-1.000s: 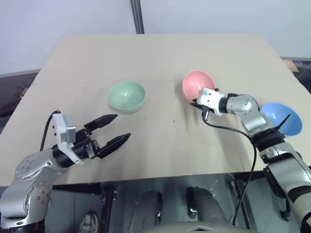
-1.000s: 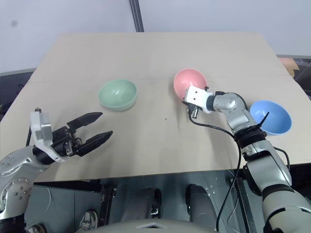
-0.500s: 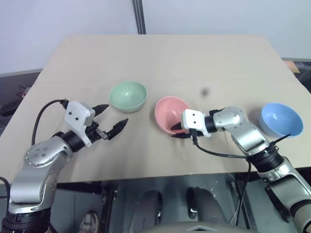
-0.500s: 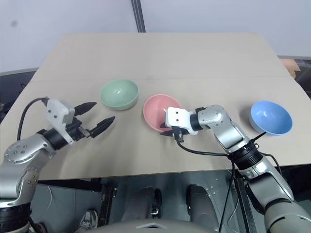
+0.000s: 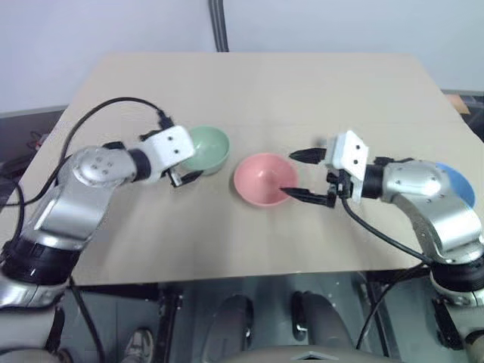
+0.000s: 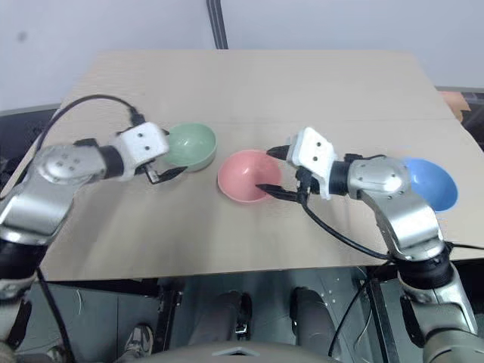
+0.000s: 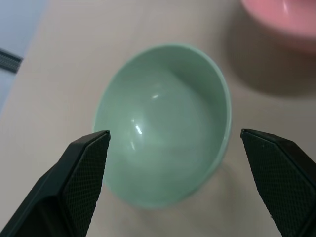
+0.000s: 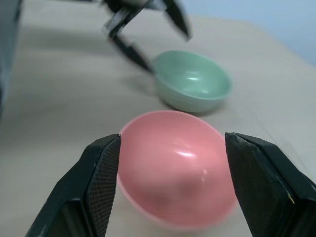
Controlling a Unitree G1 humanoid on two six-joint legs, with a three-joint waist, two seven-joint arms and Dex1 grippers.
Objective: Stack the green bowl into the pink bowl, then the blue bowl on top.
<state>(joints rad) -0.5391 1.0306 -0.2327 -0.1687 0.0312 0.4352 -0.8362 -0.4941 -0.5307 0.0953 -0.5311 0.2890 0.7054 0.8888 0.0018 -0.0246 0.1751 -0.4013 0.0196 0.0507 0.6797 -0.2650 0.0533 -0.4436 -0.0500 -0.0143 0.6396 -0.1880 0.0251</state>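
Note:
The green bowl (image 5: 208, 147) stands upright left of the table's middle. My left gripper (image 5: 181, 168) is open right beside its near left side; in the left wrist view the fingers (image 7: 79, 177) spread wide on either side of the green bowl (image 7: 163, 123). To the bowl's right, the pink bowl (image 5: 263, 179) rests upright at the middle. My right gripper (image 5: 302, 175) is open just right of it, holding nothing, and its fingertips frame the pink bowl (image 8: 175, 168). The blue bowl (image 6: 432, 181) sits at the right edge, partly hidden by my right arm.
The tan table (image 5: 249, 91) stretches bare behind the bowls. A dark post (image 5: 219, 26) rises behind its far edge. The table's front edge (image 5: 227, 276) lies close below both arms.
My right gripper pulled the pink bowl from the right toward the middle, opened and drew back. The left gripper moved forward to the green bowl and rolled over.

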